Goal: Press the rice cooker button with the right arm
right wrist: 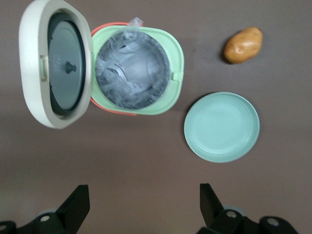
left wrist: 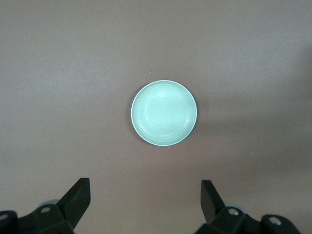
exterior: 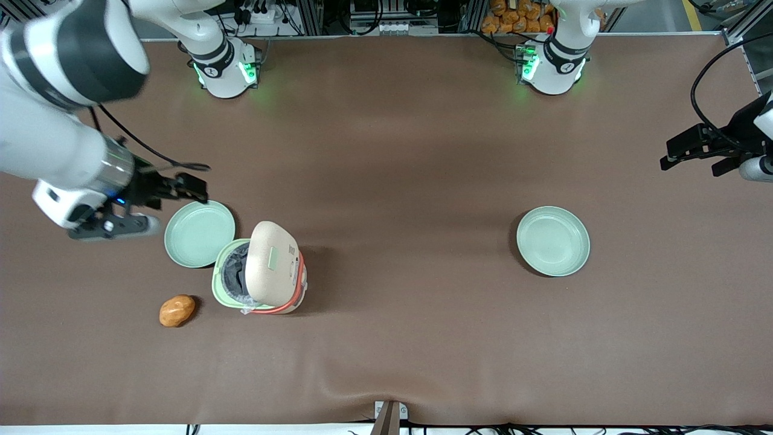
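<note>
The rice cooker [exterior: 261, 279] stands toward the working arm's end of the worktop, lid [exterior: 273, 263] sprung open, so pressing appears done. The gripper [exterior: 192, 188] hangs released above the neighbouring plate [exterior: 199, 234].

open gripper [exterior: 192, 188] above plate [exterior: 200, 234]; raised lid [exterior: 273, 263] beside

Robotics laboratory. Indicators: two arm bases [exterior: 226, 69] with green status lights are bolted at the far edge of a brown-covered counter [exterior: 398, 181]; aluminium framing [exterior: 314, 15] and cable bundles [exterior: 266, 15] stand directly above that edge.
</note>
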